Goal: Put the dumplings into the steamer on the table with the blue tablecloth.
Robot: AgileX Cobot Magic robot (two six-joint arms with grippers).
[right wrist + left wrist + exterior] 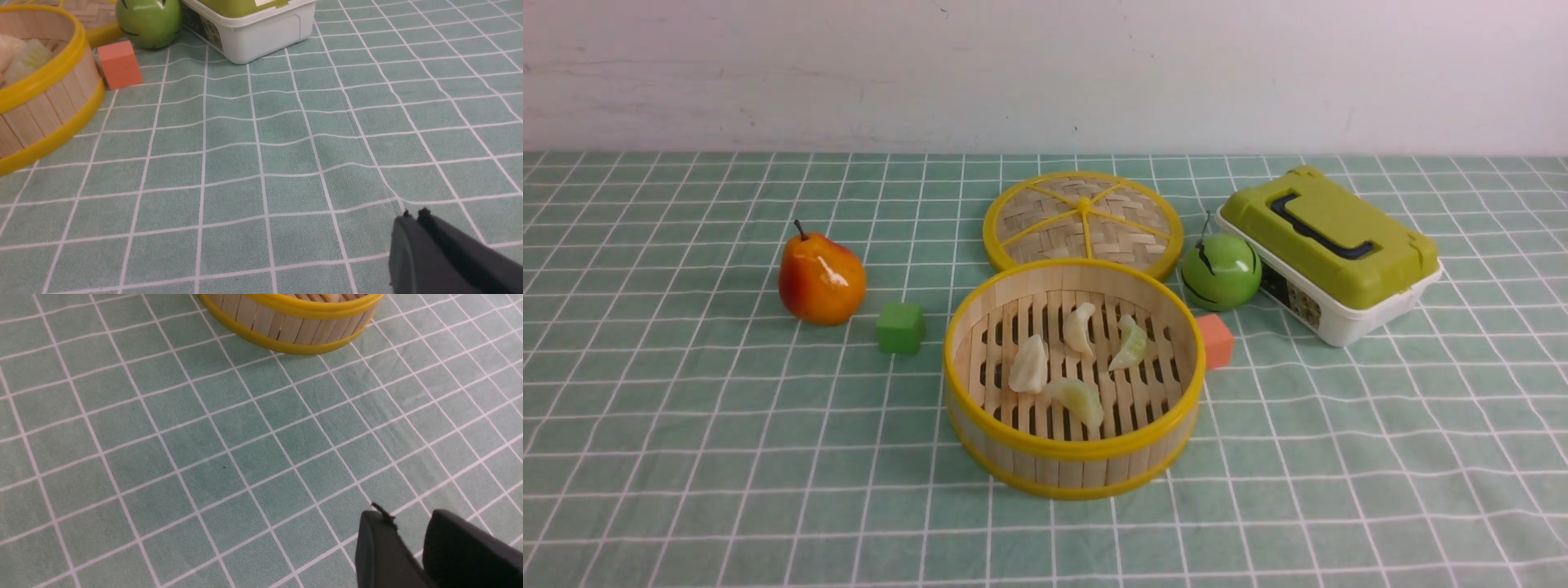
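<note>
all four dumplings [1072,359] lie on the slatted floor inside the steamer [1075,447], which stands on the table [686,457] in front of its flat lid [1083,219]. the left gripper [408,528] hangs over bare cloth, well apart from the steamer, its two dark fingers [378,547] partly open and holding nothing. the right gripper [413,216] also sits above bare cloth away from the steamer, its fingers pressed closed and empty. an orange block [119,64] rests just beside the steamer wall.
</note>
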